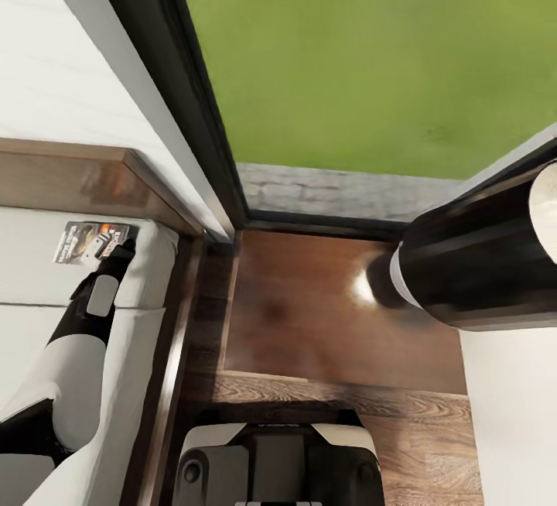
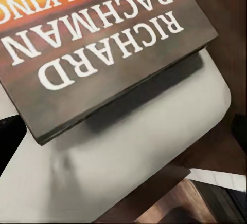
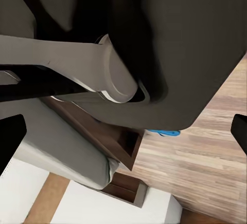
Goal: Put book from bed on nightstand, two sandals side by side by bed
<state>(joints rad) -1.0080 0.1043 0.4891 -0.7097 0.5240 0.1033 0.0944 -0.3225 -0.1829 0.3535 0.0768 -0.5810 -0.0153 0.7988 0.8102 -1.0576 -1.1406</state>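
The book (image 1: 93, 241) lies on the bed's off-white mattress (image 1: 31, 258) near the dark headboard (image 1: 85, 177). My left gripper (image 1: 124, 247) is at the book's right edge. In the left wrist view the book (image 2: 103, 44) shows white lettering and an orange band close up. My left gripper (image 2: 123, 131) is open, its dark fingertips (image 2: 9, 139) wide apart. The nightstand (image 1: 309, 312) has a glossy brown top and stands right of the bed. My right gripper (image 3: 123, 136) is open. A bit of one blue sandal (image 3: 163, 132) peeks out on the floor behind my body.
A tall dark-framed window (image 1: 193, 104) with grass behind it rises beyond the nightstand. My right forearm (image 1: 480, 258) hangs over the nightstand's right end. The bed's dark wooden frame (image 1: 182, 320) runs between mattress and nightstand. My base (image 1: 278, 463) stands on the wood-plank floor (image 1: 433, 444).
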